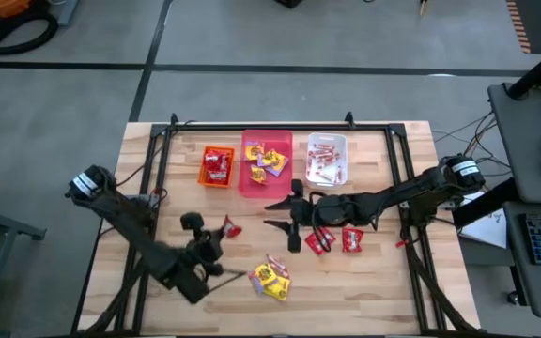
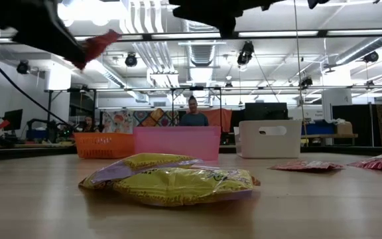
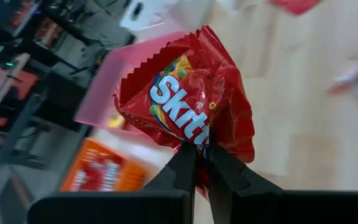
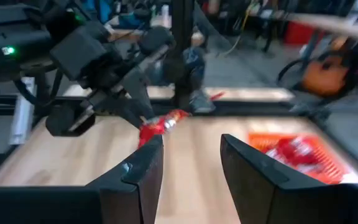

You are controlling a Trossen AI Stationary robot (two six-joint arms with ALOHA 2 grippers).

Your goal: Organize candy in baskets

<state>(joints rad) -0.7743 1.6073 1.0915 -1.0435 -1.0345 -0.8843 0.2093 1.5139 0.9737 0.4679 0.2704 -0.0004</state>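
Note:
My left gripper [image 1: 222, 232] is shut on a red Skittles packet [image 3: 185, 99], held over the table's middle left, high above the wood in the low view [image 2: 98, 43]. My right gripper [image 1: 278, 214] stands open near the table's centre, in front of the baskets, and points toward the left arm; nothing is between its fingers [image 4: 191, 155]. Along the far side stand the orange basket [image 1: 217, 167], the pink basket [image 1: 266, 167] and the white basket [image 1: 327, 160], each with candy inside. Yellow packets [image 1: 272, 278] and red packets [image 1: 336, 240] lie flat on the table. My left gripper pinches the red packet by one edge [image 3: 201, 140] between its two fingertips [image 3: 184, 163]. The fingers slant toward the far right and a little downward. The crumpled packet sticks out beyond the fingertips, lifted clear of the table.
Bare wood lies along the table's near edge and at its left. A black frame rail [image 1: 270, 125] runs behind the baskets. People sit in the room beyond the table [image 2: 192, 113].

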